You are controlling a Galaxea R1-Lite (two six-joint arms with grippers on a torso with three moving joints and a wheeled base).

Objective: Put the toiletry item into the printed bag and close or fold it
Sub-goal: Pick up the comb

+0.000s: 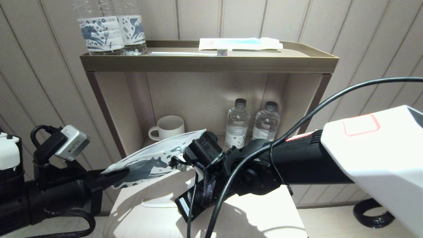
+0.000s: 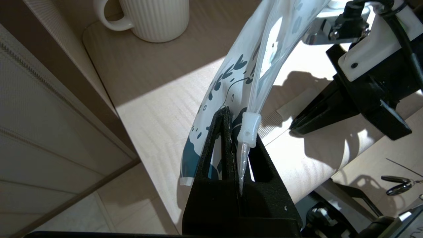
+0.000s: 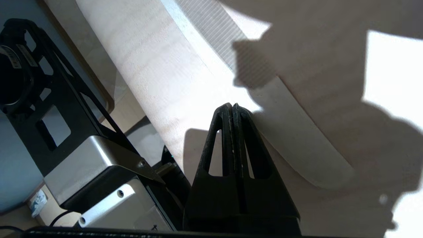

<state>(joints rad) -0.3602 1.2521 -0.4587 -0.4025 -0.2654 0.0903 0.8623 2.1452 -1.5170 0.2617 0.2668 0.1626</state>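
The left hand is clamping the pouch by its zip end, lower left of centre. The right hand, fingers together and empty, is hovering just beside the comb lying on the surface.

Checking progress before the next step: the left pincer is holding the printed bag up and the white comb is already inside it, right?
Not quite. The left pincer holds the printed bag up, but the white comb lies on the table, as the right wrist view shows.
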